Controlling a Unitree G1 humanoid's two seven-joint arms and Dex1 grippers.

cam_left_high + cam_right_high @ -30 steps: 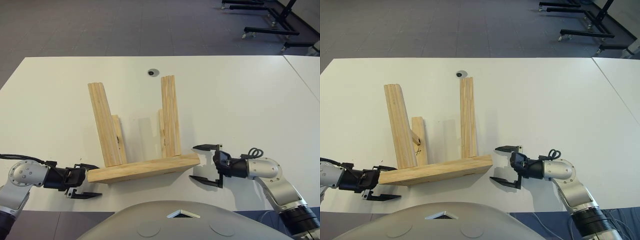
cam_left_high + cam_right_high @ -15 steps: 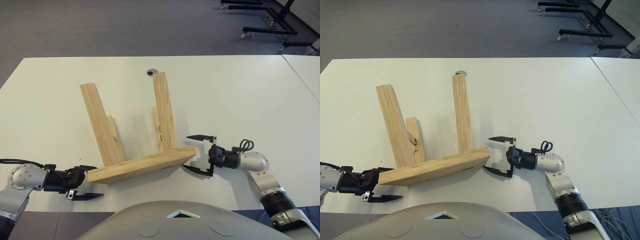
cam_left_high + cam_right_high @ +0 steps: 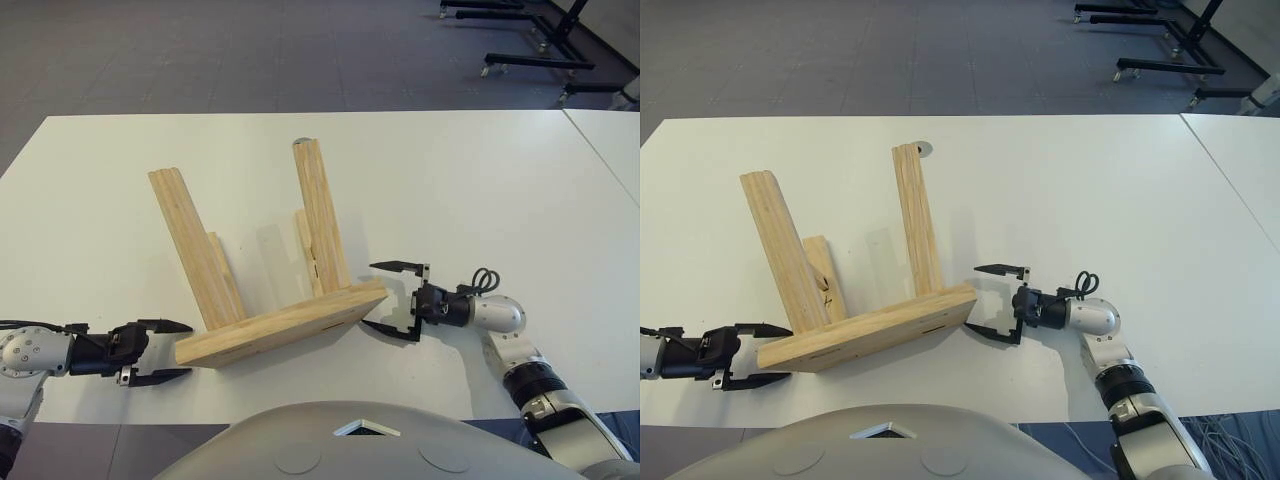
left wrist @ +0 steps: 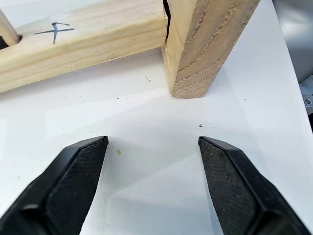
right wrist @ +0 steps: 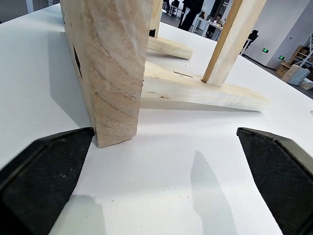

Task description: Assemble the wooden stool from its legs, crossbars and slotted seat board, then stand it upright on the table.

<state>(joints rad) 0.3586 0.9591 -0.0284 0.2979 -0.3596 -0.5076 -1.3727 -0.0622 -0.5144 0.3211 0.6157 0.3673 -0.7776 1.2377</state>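
The wooden stool lies tipped over on the white table [image 3: 480, 180]. Its seat board [image 3: 280, 325] stands on edge near the front, and two long legs [image 3: 190, 240] [image 3: 322, 215] with short crossbars [image 3: 225, 275] point away from me. My left gripper [image 3: 185, 349] is open just off the board's left end [image 4: 200, 49], a small gap apart. At the other end, my right gripper [image 3: 368, 296] is open with its fingers to either side of the board's right end [image 5: 107, 73]; no pad visibly touches the wood.
A small round hole [image 3: 925, 149] sits in the table just beyond the tip of the right leg. The table's right half is bare. A second table [image 3: 610, 130] adjoins at the far right, and wheeled frames [image 3: 530, 60] stand on the floor behind.
The stool has slid and turned to the left, its right end swinging away from me. My right gripper followed the board's right end leftward. My left gripper drew back off the left end.
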